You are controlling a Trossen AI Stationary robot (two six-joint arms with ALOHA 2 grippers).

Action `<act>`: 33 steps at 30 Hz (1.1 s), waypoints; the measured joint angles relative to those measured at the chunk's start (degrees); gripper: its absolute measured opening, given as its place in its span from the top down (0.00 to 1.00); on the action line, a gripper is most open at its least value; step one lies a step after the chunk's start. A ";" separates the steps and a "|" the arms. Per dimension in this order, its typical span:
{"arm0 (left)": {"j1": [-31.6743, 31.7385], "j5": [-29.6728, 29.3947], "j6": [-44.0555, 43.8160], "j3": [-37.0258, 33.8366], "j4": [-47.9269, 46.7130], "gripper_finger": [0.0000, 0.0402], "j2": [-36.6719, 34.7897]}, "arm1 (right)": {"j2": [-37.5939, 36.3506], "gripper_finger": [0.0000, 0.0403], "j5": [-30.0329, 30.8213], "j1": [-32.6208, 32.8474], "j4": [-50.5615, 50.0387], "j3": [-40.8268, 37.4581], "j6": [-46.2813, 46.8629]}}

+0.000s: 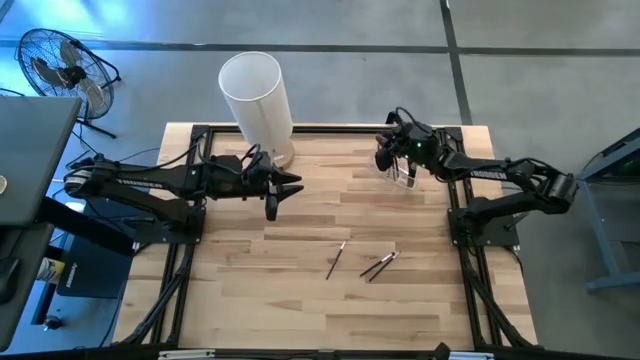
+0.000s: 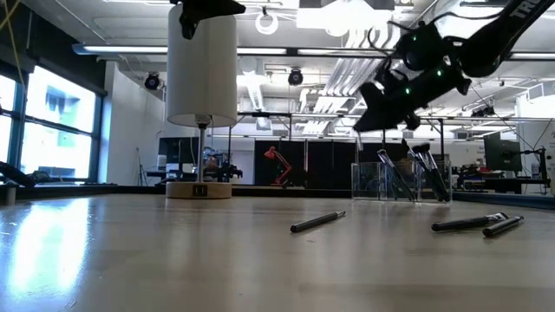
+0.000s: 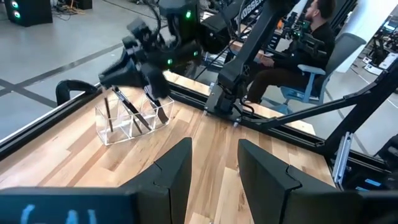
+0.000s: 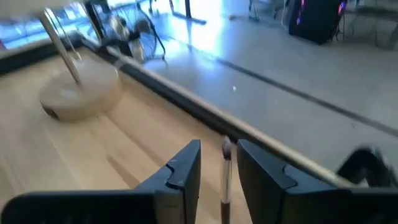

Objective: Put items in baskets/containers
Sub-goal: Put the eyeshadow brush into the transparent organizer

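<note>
No writing is legible on the containers. The right claw hangs over the clear plastic holder, fingers parted around a slim dark-handled brush standing loosely between them, its lower end cut off. Three more brushes lie on the pale wooden bench nearer the front. The left claw, open and empty, waits beside the tall white cylinder, whose round tan base is blurred.
</note>
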 joint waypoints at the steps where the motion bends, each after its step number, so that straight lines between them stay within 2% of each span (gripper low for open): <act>1: 0.00 0.00 0.00 0.00 -0.06 0.68 0.00 | -0.59 0.75 -0.02 0.02 -0.13 0.68 -0.30; 4: 0.00 -0.28 0.00 0.00 -0.63 0.68 0.00 | -3.50 0.75 -0.21 0.14 -2.69 3.73 -2.47; 7: 0.00 -1.88 -0.02 0.00 -0.46 0.68 0.00 | -7.29 0.75 -0.55 0.86 -9.46 7.97 -4.30; 14: 0.00 -2.86 -1.95 0.04 -0.08 0.68 3.15 | -13.68 0.75 -8.88 7.19 -33.06 19.81 -4.98; 17: -0.07 -2.80 -3.93 0.05 -0.02 0.71 5.42 | -14.00 0.80 -11.84 12.10 -43.60 24.66 -4.48; 22: -1.80 -2.80 -4.77 3.88 -0.23 0.77 10.66 | -13.83 0.97 -8.22 21.29 -59.94 28.50 -0.67; 25: -3.35 -3.59 -4.73 8.78 -1.64 0.81 14.76 | -13.95 0.97 -4.48 26.73 -67.38 27.93 5.14; 28: -4.52 -4.84 -5.11 14.92 -6.93 0.87 19.76 | -14.23 0.97 -0.36 32.10 -73.47 25.50 10.64; 33: -4.98 -4.33 -10.66 25.97 -17.54 0.96 28.60 | -16.73 0.99 3.94 41.33 -72.28 17.07 20.37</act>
